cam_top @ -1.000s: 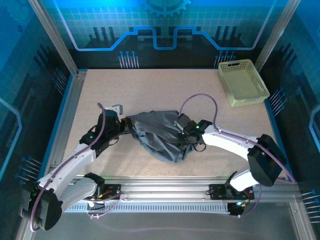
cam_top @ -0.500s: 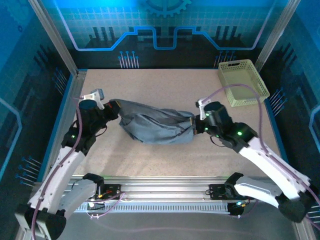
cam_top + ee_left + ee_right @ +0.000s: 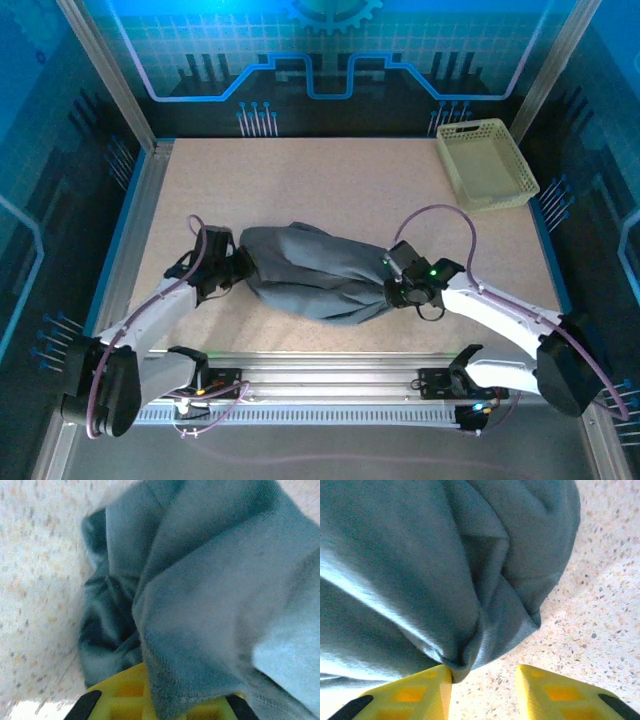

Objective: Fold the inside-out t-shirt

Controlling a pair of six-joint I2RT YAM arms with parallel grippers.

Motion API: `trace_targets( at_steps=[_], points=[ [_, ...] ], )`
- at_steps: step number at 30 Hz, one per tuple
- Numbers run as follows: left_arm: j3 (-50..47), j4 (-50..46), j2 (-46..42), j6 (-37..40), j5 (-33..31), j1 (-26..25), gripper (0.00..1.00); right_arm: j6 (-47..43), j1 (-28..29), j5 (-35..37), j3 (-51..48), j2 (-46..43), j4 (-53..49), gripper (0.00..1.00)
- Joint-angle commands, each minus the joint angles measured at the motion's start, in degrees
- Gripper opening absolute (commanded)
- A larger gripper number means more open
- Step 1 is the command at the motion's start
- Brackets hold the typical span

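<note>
The dark slate-grey t-shirt [image 3: 315, 275] lies bunched in a long heap across the near middle of the table [image 3: 300, 185]. My left gripper [image 3: 238, 268] sits at the heap's left end. In the left wrist view its yellow fingers [image 3: 120, 700] are closed on a thick fold of the shirt [image 3: 210, 580], which drapes over them. My right gripper [image 3: 390, 285] sits at the heap's right end. In the right wrist view it [image 3: 482, 685] stands open with bare table between the fingers. The shirt's edge [image 3: 420, 555] touches only the left finger [image 3: 415, 695].
A pale yellow-green plastic basket [image 3: 485, 165] stands at the far right corner. Aluminium rails frame the speckled table, with the arm bases along the near rail [image 3: 330, 385].
Half a second ago the shirt was stretched between the grippers, farther back and wider apart. Both grippers have since come nearer and closer together, and the shirt now lies slack on the table.
</note>
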Motion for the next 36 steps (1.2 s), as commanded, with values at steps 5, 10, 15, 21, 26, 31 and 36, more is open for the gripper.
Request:
trace_targets(
  at_steps=[5, 10, 15, 21, 26, 31, 36],
  points=[
    [1.9, 1.0, -3.6, 1.1, 0.7, 0.6, 0.0, -5.2, 10.9, 7.6, 17.3, 3.8, -3.9, 0.4],
    [2.1, 1.2, -4.0, 1.1, 0.8, 0.6, 0.0, -3.4, 12.9, 1.8, 17.7, 11.3, 0.3, 0.38],
    [2.0, 1.1, -4.3, 1.4, 0.8, 0.6, 0.0, -2.0, 13.4, 2.9, 17.3, 15.8, 2.3, 0.34],
    [1.7, 1.3, -4.5, 1.1, 0.8, 0.6, 0.0, 0.0, 11.4, 3.0, 17.4, 21.0, 2.9, 0.32],
    [2.0, 1.1, -4.6, 1.1, 0.8, 0.6, 0.0, 0.8, 9.2, 2.5, 17.7, 24.0, 4.0, 0.32],
    [2.2, 0.8, -4.8, 1.3, 0.6, 0.6, 0.0, 2.3, 6.7, 6.2, 18.1, 26.4, 3.5, 0.32],
    [2.2, 0.8, -4.8, 1.3, 0.5, 0.6, 0.0, 1.7, 6.3, 7.8, 18.9, 28.8, 4.3, 0.36]
  ],
)
